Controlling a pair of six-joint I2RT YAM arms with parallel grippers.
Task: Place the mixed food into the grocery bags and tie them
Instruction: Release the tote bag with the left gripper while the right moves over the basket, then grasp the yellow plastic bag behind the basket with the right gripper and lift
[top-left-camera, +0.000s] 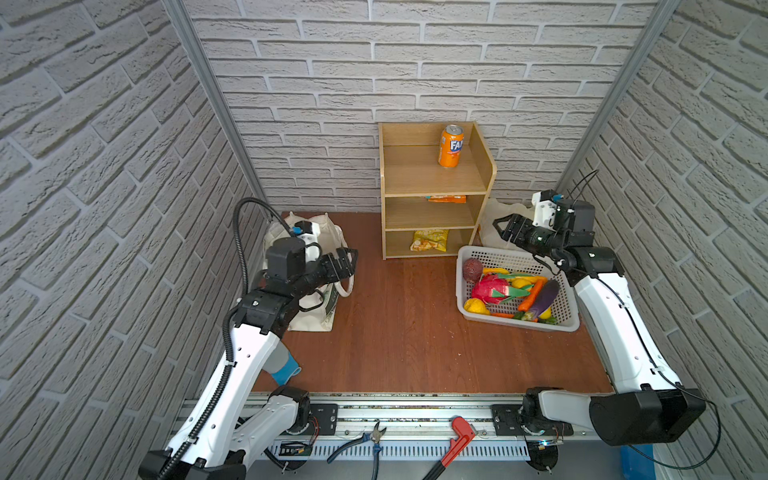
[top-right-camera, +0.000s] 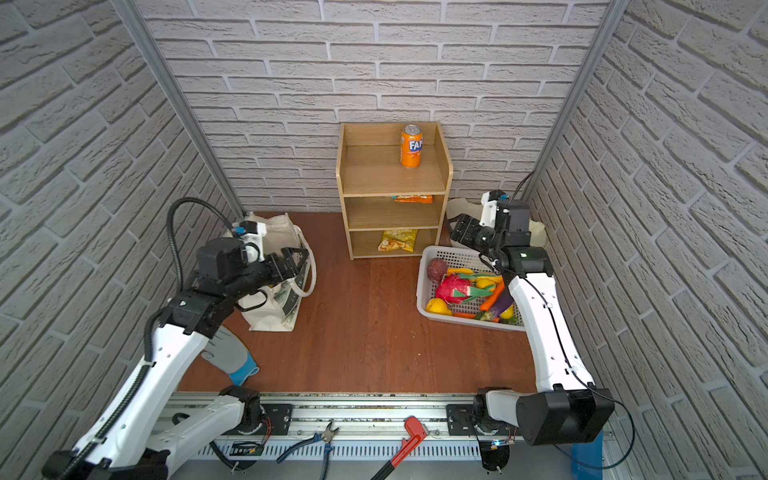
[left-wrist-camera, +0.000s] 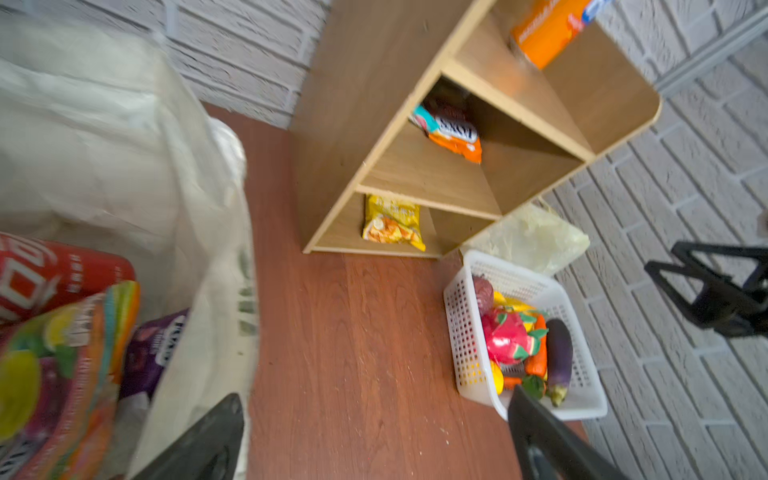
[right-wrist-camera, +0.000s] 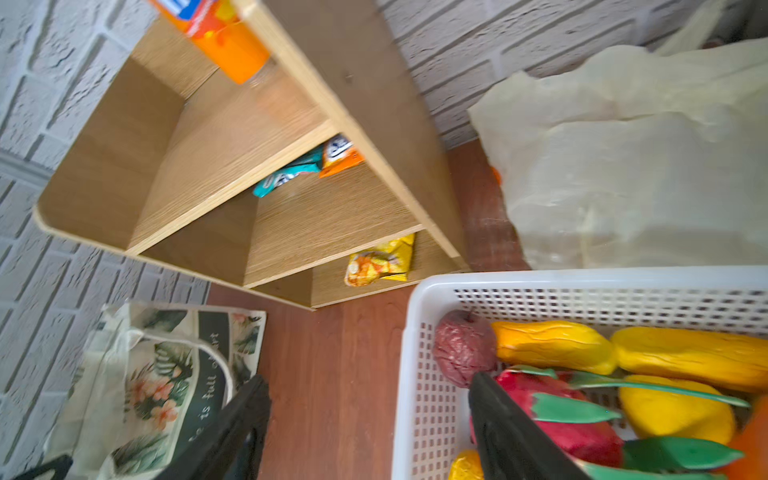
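Wood-grain three-tier shelf unit (top-left-camera: 415, 178) stands against the back wall. We note the cream canvas tote (top-left-camera: 328, 230) upright at left, mouth open to receive goods. The white perforated plastic basket (top-left-camera: 515, 323) sits at right, with the pale-yellow plastic bag (right-wrist-camera: 623, 166) slumped behind it.

The left gripper (top-left-camera: 352, 262) hovers at the tote's mouth, fingers apart, empty. The right gripper (top-left-camera: 498, 230) hangs over the basket's far rim, fingers apart, empty, still on the move.

Inside the tote lie a red soda can (left-wrist-camera: 54, 274), a multicoloured snack packet (left-wrist-camera: 62, 365) and a purple snack packet (left-wrist-camera: 153, 353). An orange soda can (top-left-camera: 451, 146) sits on the top shelf, and the dark purple aubergine (top-left-camera: 545, 299) lies in the basket.
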